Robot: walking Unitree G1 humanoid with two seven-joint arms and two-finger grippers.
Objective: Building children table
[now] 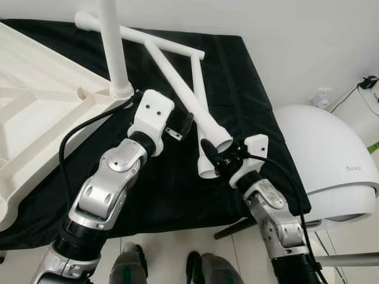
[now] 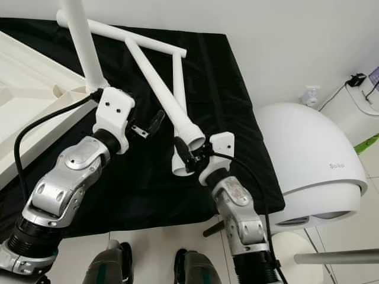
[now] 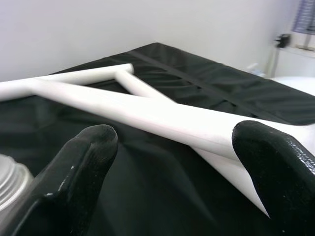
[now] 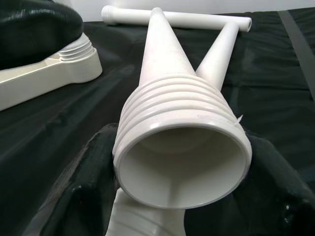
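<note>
At centre frame, the right gripper [image 1: 214,155] has its jaws clamped on the threaded end of a white table leg [image 1: 177,83]. The left gripper [image 1: 180,127], jaws apart, hovers just beside it over the middle of the black cloth [image 1: 249,100].

We see the tabletop [image 1: 35,118] cut off at the left frame edge, the upright leg [image 1: 112,41] cropped at the top edge.

White table legs [image 1: 177,89] lie crossed on black cloth [image 1: 237,89] — one screwed upright into the tabletop [image 1: 35,118].
</note>
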